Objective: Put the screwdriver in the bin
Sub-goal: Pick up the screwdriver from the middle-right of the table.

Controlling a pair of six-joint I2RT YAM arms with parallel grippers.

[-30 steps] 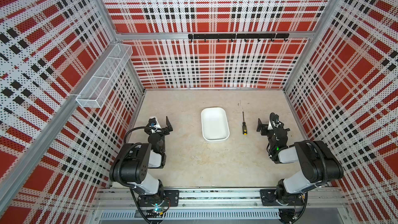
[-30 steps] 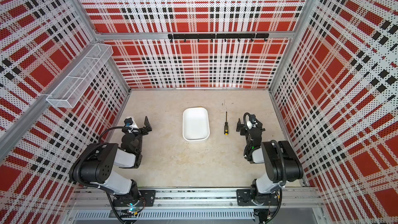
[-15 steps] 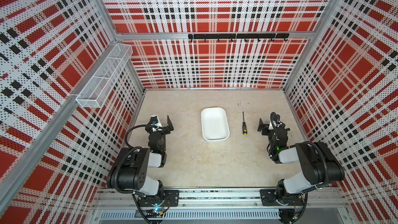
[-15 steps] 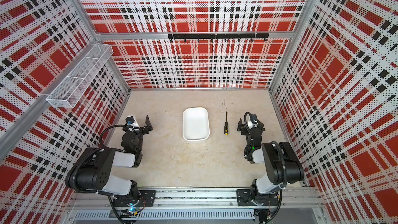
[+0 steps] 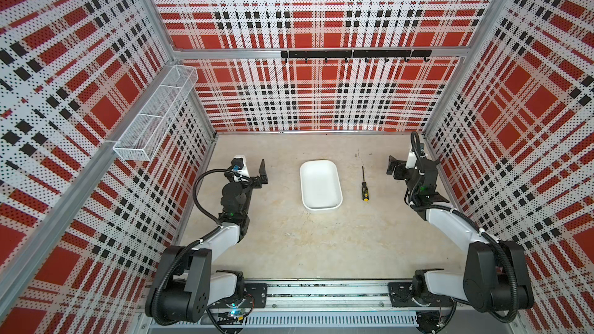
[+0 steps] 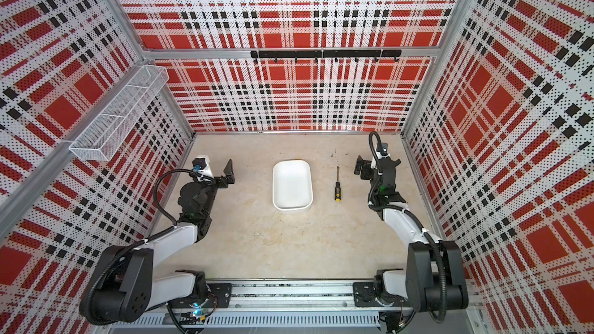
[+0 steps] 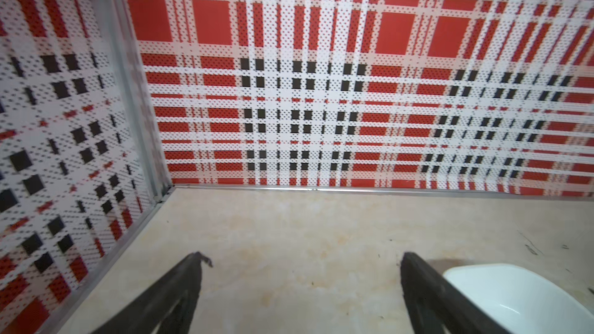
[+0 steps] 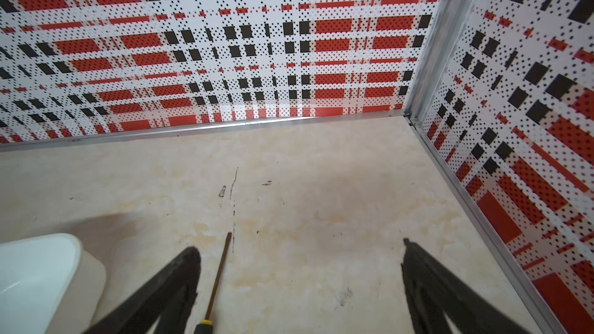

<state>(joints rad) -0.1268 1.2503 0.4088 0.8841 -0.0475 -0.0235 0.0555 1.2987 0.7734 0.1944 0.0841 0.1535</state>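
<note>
- Right wrist view: the right gripper (image 8: 299, 247) has its two black fingers spread wide, with mostly bare beige tabletop (image 8: 321, 187) between them. A small slim screwdriver with a thin dark shaft and a black, yellow-marked handle (image 8: 218, 277) lies flat just inside the finger on the bin's side. Its shaft runs the way the fingers point, the tip is just past the fingertips, and the handle lies back toward the wrist. A shallow white plastic bin with rounded corners (image 8: 35, 268) sits just outside that same finger.
- The step in hand looks like the reach for the screwdriver. To do it well, I would shift the fingers sideways toward the bin until the tool is centred. Then draw back so they bracket the handle rather than the thin shaft, sink until the tips nearly meet the table, and close across it.
- Left wrist view: the left gripper (image 7: 302, 255) is also spread wide and empty. The bin's corner (image 7: 514, 297) is just outside one finger, and no screwdriver shows here. I judge this arm has no part in the step.
- In both top views, the screwdriver (image 5: 364, 184) (image 6: 337, 184) lies between the empty bin (image 5: 320, 184) (image 6: 292, 184) and the right fingers. It touches neither and runs parallel to the bin's long side. The carry looks short: lift clear of the rim, then lay the tool lengthwise.
- A long white wire-mesh basket (image 5: 154, 117) hangs on the wall, well apart from both sets of fingers. It is not the target.
</note>
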